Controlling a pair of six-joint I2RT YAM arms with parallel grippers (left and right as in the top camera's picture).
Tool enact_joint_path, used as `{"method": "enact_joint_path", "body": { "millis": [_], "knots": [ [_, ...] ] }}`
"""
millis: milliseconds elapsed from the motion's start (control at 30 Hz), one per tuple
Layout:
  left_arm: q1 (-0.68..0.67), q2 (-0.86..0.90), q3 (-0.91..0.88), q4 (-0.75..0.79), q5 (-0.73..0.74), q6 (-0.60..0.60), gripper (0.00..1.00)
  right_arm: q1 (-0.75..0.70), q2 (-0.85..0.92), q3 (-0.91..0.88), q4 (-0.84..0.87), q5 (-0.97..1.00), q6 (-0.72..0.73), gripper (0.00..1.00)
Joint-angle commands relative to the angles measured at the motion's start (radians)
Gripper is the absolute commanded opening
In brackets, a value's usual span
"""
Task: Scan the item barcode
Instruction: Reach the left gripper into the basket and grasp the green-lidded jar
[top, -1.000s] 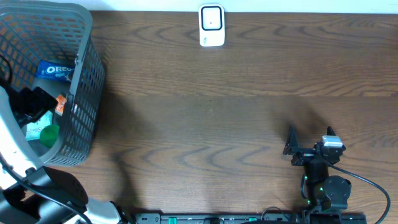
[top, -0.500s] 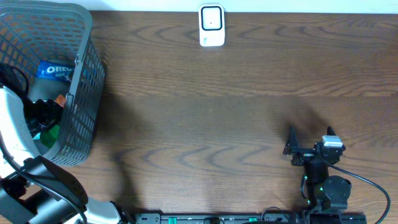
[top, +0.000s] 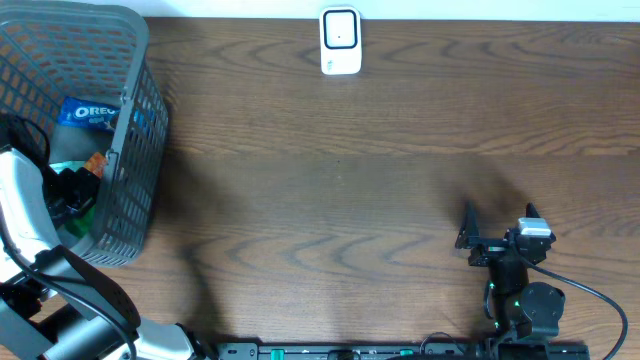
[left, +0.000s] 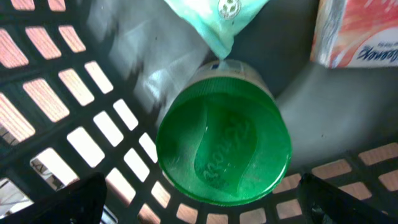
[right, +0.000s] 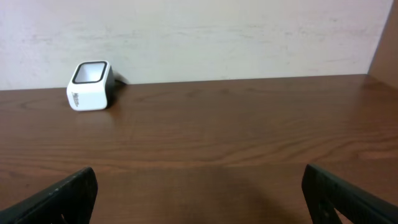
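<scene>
A green-lidded jar (left: 224, 149) lies in the grey mesh basket (top: 130, 150), its round lid filling the left wrist view. My left gripper (left: 205, 200) is down inside the basket, open, with one black finger (left: 78, 199) on each side of the lid and apart from it. From overhead the left gripper (top: 70, 195) covers most of the jar. The white barcode scanner (top: 340, 42) stands at the table's far edge, also visible as the scanner (right: 90, 86) from the right wrist. My right gripper (top: 498, 225) rests open at the near right, holding nothing.
The basket also holds a blue Oreo pack (top: 88, 112), a pale teal pouch (left: 214, 15) and an orange-and-white pack (left: 357, 31) beside the jar. The basket's solid floor (left: 124, 143) and mesh walls close in around the left gripper. A cable trails from the right arm's wrist.
My left arm has sunk lower into the basket toward the near side, over the green lid. The right arm and scanner have not moved.
</scene>
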Motion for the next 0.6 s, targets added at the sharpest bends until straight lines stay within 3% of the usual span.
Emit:
{"method": "enact_joint_path", "body": {
  "millis": [0, 567],
  "knots": [
    [0.003, 0.005, -0.003, 0.016, -0.017, -0.002, 0.98, 0.005, -0.003, -0.001, -0.005, 0.001, -0.012, 0.99],
    [0.003, 0.018, -0.126, 0.153, -0.016, -0.001, 0.98, 0.005, -0.003, -0.001, -0.005, 0.001, -0.012, 0.99]
  ]
}}
